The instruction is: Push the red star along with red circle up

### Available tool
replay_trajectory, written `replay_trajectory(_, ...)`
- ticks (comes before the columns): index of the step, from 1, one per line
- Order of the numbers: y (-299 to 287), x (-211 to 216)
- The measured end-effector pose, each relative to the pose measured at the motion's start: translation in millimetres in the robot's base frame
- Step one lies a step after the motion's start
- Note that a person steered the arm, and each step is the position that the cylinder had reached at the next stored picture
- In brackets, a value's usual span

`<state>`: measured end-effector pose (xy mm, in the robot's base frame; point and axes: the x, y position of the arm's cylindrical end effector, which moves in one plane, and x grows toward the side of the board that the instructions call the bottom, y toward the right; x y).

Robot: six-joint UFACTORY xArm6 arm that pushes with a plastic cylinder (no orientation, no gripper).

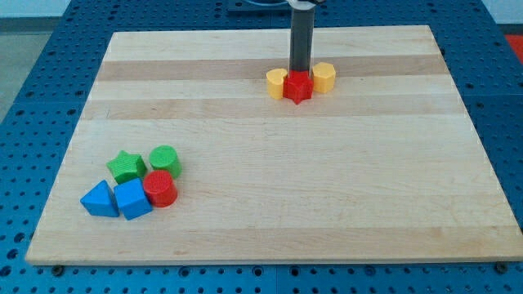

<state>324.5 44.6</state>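
Observation:
The red star [298, 86] lies near the view's top centre, between a yellow heart-like block [276, 82] on its left and a yellow hexagon-like block [324, 76] on its right, touching both. My tip [299, 72] stands just above the red star, at its top edge. The red circle [160, 189] lies far off at the view's lower left, within a cluster of blocks.
Around the red circle are a green star [125, 166], a green circle [164, 159], a blue cube-like block [132, 199] and a blue triangle [99, 199]. The wooden board [343, 180] rests on a blue perforated table.

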Motion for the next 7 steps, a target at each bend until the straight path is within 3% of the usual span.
replay_trajectory(4, 0, 105)
replay_trajectory(7, -3, 157)
